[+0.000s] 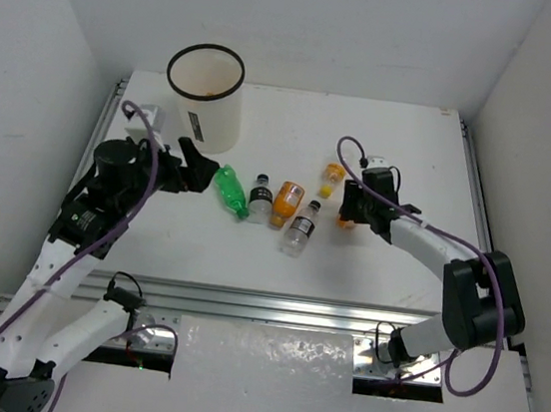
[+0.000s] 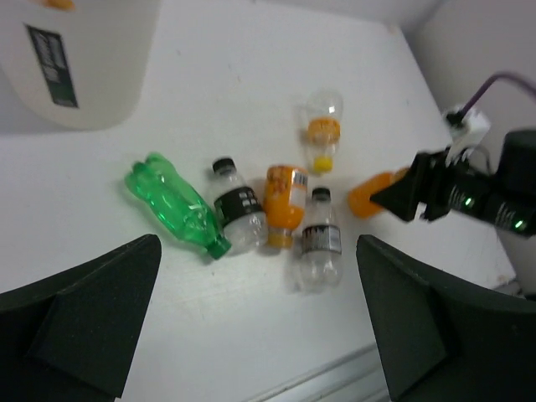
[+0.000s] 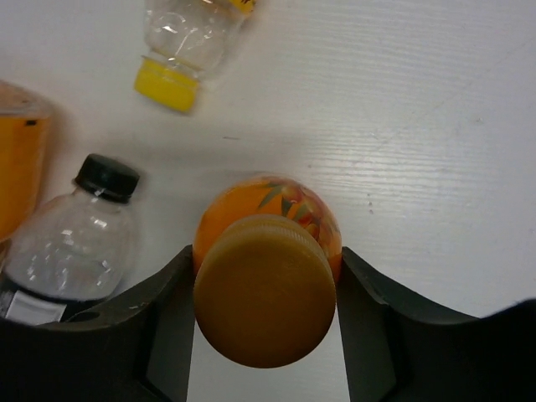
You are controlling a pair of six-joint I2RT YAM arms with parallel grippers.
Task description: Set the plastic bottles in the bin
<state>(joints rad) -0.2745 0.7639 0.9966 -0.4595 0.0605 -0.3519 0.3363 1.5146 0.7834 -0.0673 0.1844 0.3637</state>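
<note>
Top camera looked down from behind arm bases, whole table (image 1: 398, 271) framed. Left wrist camera viewed lying plastic bottles (image 2: 285, 201) obliquely, mid-range. Right wrist camera hung close above orange bottle (image 3: 266, 251), shared with both other views.

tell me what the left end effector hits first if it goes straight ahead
Probably the right arm, ahead of the open left end effector; the green bottle and the clear black-capped bottle lie well below. The exact path is unclear, so this is a guess.
</note>
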